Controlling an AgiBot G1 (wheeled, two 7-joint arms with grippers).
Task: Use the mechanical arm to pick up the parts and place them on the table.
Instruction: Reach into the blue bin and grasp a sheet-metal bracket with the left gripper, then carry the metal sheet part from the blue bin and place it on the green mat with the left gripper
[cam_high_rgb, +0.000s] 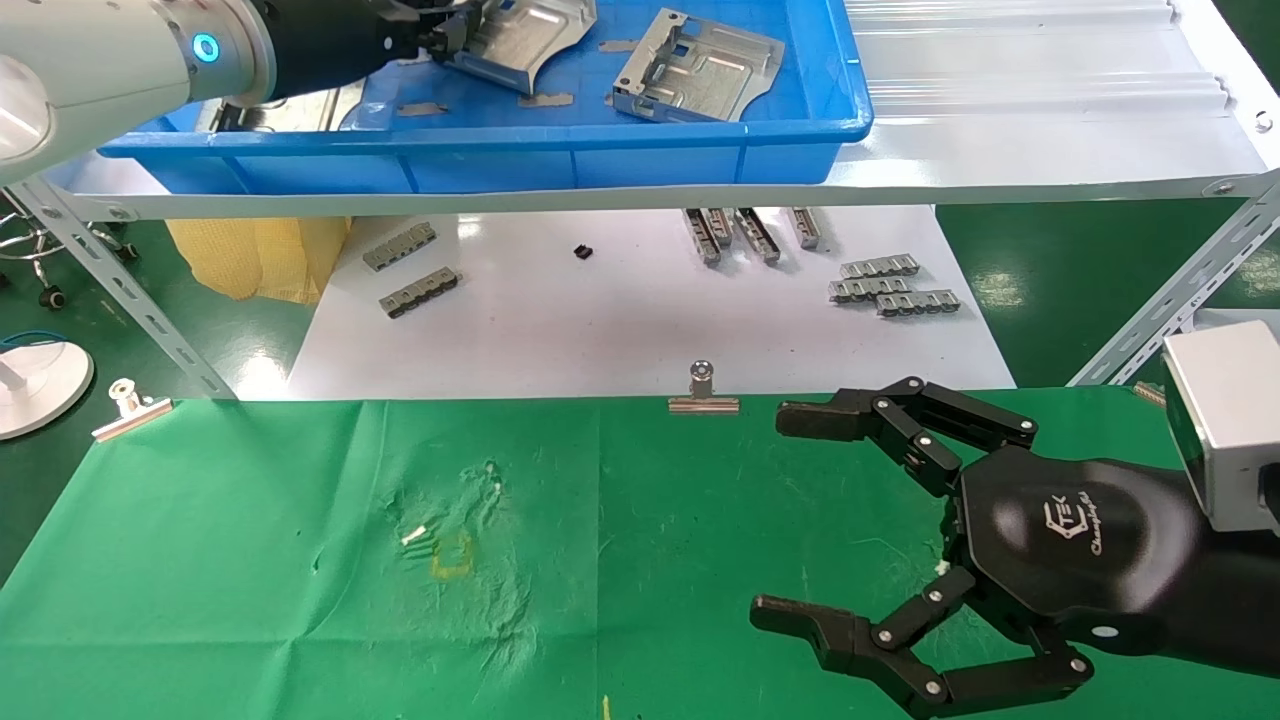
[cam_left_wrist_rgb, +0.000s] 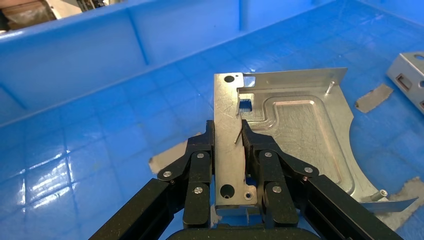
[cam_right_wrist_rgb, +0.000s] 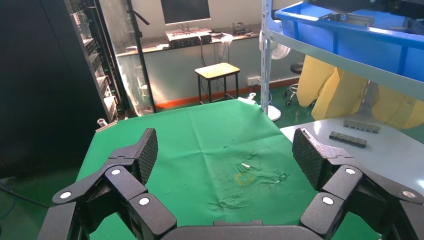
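My left gripper (cam_high_rgb: 440, 38) is inside the blue tray (cam_high_rgb: 480, 150) on the shelf, shut on the folded rim of a silver stamped plate (cam_high_rgb: 520, 40). In the left wrist view the fingers (cam_left_wrist_rgb: 200, 165) clamp the plate's rim (cam_left_wrist_rgb: 230, 150) from both sides, and the rest of that plate (cam_left_wrist_rgb: 300, 130) reaches out over the tray floor. A second silver plate (cam_high_rgb: 695, 70) lies in the tray to the right; its corner shows in the left wrist view (cam_left_wrist_rgb: 407, 75). My right gripper (cam_high_rgb: 780, 515) hovers open and empty over the green table (cam_high_rgb: 300, 560) at the right.
Small grey slips (cam_high_rgb: 545, 99) lie on the tray floor. Grey ridged strips (cam_high_rgb: 890, 285) lie on the white board (cam_high_rgb: 640, 330) under the shelf. Binder clips (cam_high_rgb: 703, 392) hold the cloth's far edge. Slanted shelf struts (cam_high_rgb: 1160, 310) stand at both sides.
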